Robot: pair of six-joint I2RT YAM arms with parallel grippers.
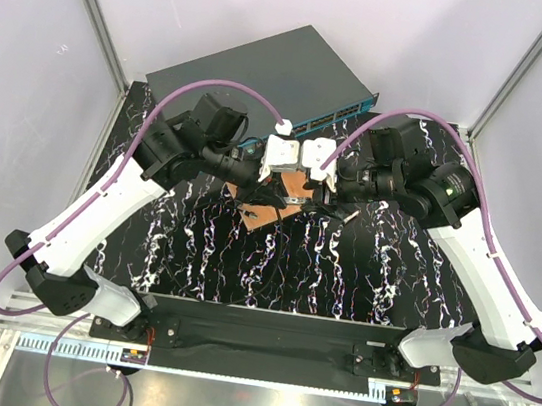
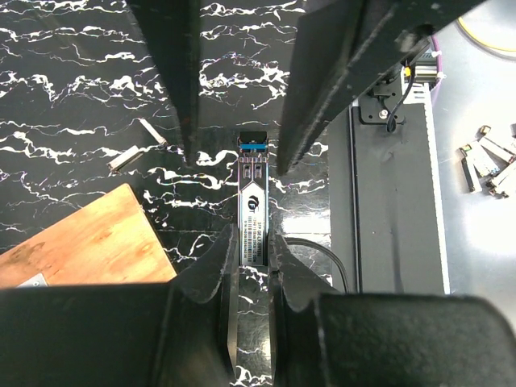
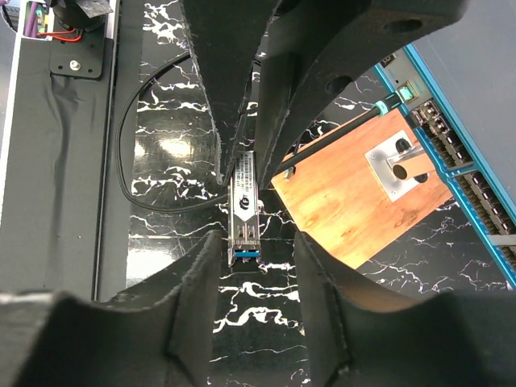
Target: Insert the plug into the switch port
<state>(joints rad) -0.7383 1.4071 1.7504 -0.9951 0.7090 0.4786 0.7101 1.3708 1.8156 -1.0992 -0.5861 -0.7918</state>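
Since the plug (image 2: pixel 251 193) is held well short of any port, treat this moment as a hand-over between the arms, not the insertion itself; that is a judgement from how the pincers stand.

On the left, the left gripper (image 2: pixel 251 238) is clamped on the plug's metal body, its fingers (image 2: pixel 214 270) pressed one on each long side. The plug lies level above the middle of the table (image 1: pixel 343 264), just beside the copper-brown board (image 2: pixel 81 242); it is on the near side of the switch (image 1: pixel 270 67), which sits at an angle along the far edge.

On the right, the right gripper (image 3: pixel 255 242) stands with its jaws parted either side of the plug's blue-latched end; a sliver of gap shows, so it grips nothing yet.

The next move calls for the right jaws to seat squarely on the blue end before you let the left pair release; the plug must then be turned bare end first towards the port row (image 3: pixel 451 129) and lined up with one opening.

The top view shows both arms meeting over the board, but there you cannot make out the plug. Both wrist views show its label face, and the left one also shows the spare plugs (image 2: pixel 484 157) beyond the near edge; only the right wrist view shows the ports up close.
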